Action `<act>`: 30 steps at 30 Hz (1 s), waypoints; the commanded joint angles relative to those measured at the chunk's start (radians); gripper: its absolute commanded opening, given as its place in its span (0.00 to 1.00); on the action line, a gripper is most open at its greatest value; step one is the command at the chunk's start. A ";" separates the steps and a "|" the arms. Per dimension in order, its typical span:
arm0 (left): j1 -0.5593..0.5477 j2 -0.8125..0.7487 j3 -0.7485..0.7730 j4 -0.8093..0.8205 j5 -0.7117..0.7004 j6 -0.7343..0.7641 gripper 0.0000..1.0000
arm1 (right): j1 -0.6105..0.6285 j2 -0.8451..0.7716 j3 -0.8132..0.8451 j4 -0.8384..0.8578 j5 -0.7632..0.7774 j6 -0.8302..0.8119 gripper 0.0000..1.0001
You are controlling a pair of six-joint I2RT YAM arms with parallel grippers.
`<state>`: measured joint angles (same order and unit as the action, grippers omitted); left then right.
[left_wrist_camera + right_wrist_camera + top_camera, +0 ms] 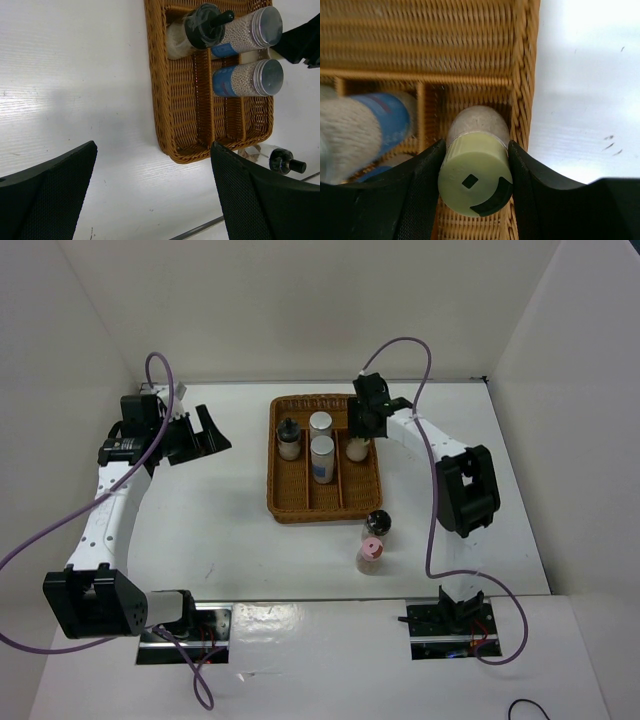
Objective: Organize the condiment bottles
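right end effector (474, 167) clamping yellow-green-capped bottle (476, 180) between its fingers | bottle showing whitish body, slotted cap, sitting inside wicker tray (470, 40) beneath it | left end effector (153, 145) hanging wide open, gripping nothing

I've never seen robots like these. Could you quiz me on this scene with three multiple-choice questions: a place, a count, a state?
1. Where is the pink-capped bottle? A: in the tray. B: on the table, outside the tray. C: atop another bottle.
2. How many bottles are inside the tray? A: two. B: six. C: four.
3. What is the right tool doing? A: gripping the yellow-green-capped bottle. B: hanging open over the table. C: holding the pink-capped bottle.
Answers: 1 B, it stands on the table past the tray's corner. 2 C, one black cap, two silver caps, one yellow-green. 3 A, its fingers press both sides of that cap.
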<state>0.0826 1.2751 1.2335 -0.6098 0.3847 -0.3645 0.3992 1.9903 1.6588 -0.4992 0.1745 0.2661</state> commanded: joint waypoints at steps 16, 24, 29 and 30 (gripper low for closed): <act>0.005 -0.031 -0.016 0.016 0.054 0.029 1.00 | 0.021 -0.154 -0.033 -0.002 0.130 0.032 0.98; 0.005 -0.063 -0.054 0.035 0.100 0.029 1.00 | 0.076 -0.553 -0.183 -0.088 0.181 0.021 0.87; 0.005 -0.094 -0.088 0.053 0.109 0.038 1.00 | 0.162 -0.698 -0.312 -0.257 0.181 0.122 0.87; 0.005 -0.094 -0.088 0.053 0.109 0.038 1.00 | 0.173 -0.712 -0.333 -0.280 0.168 0.171 0.87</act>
<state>0.0826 1.2133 1.1553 -0.5972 0.4549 -0.3603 0.5484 1.2675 1.4078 -0.6060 0.3363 0.3435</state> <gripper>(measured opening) 1.000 0.873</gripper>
